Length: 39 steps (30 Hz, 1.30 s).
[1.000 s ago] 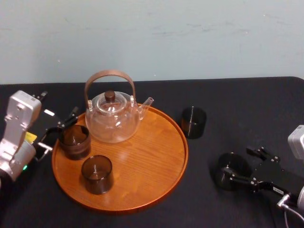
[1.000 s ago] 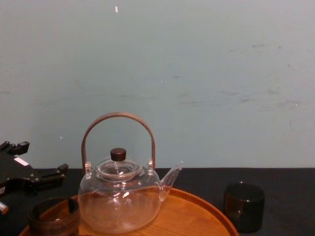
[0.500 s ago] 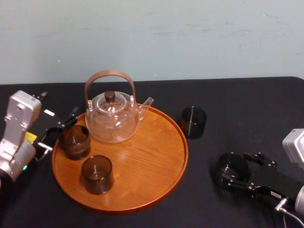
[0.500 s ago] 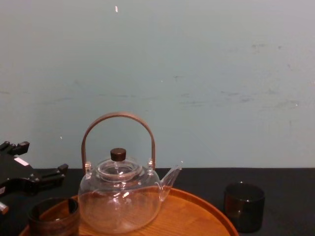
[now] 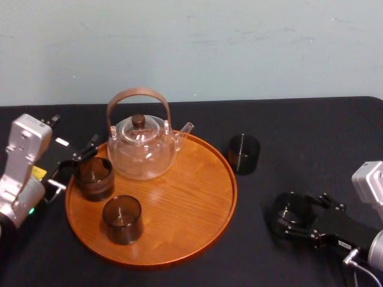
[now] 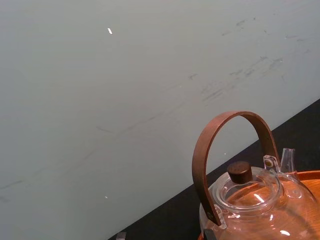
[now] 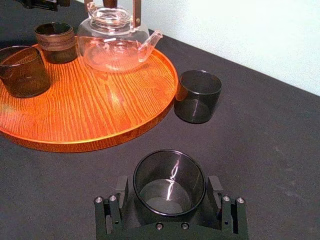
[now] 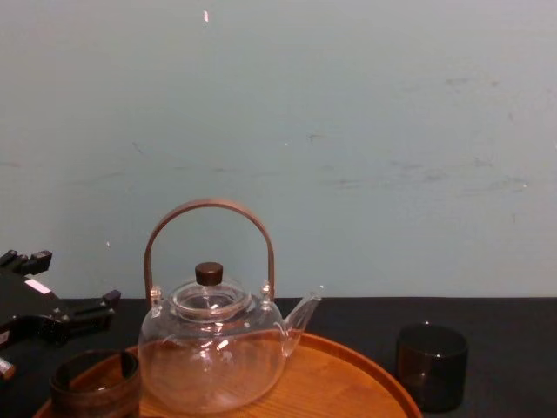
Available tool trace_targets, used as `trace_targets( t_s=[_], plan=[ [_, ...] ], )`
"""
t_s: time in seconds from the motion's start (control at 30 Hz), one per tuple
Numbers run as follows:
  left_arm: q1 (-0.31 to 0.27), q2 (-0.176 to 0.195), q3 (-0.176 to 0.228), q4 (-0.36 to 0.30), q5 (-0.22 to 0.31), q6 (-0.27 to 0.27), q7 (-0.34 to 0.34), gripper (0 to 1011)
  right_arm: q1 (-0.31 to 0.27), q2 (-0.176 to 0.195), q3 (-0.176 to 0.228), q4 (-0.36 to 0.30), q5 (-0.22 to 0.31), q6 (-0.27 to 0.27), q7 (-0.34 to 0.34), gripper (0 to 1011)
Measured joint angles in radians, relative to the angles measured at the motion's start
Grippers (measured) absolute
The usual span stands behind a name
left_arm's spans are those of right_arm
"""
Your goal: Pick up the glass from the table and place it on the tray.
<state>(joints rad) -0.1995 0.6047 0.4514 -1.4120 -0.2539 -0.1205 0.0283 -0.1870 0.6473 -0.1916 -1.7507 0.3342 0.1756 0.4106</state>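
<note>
Between the fingers (image 7: 121, 190) of the right hand (image 7: 169, 186), standing upright on the black desk (image 7: 280, 150): the glass (image 7: 170, 175), dark and empty. Straddled on both sides, not visibly pinched; spread just wider than the glass wall, pads close against it, actual contact too fine to call. Looks like the grasp step, with lift and carry yet to come. Ahead of the hand and off to its left, the tray (image 5: 191, 197), carrying a glass teapot (image 5: 142, 149), a banded cup (image 5: 94, 177) and a plain cup (image 5: 122, 219); straight ahead, just beside the tray's rim, a second dark glass (image 5: 243, 153) on the desk. Next, probably: close gently onto the wall, lift straight up high enough to clear the raised rim, then swing left to the bare wood nearest the hand, steering wide of that second glass. Over at the tray's far side from this hand, parked near the banded cup: the left hand (image 5: 72, 164).
</note>
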Motion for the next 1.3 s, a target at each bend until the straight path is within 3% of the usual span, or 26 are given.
trace_targets(
  t_s=[1.3],
  plan=[
    [0.0, 0.0, 0.0, 0.0, 0.0, 0.0, 0.0, 1001, 0.043, -0.013, -0.034, 0.039, -0.017, 0.02, -0.012, 1002]
  ],
)
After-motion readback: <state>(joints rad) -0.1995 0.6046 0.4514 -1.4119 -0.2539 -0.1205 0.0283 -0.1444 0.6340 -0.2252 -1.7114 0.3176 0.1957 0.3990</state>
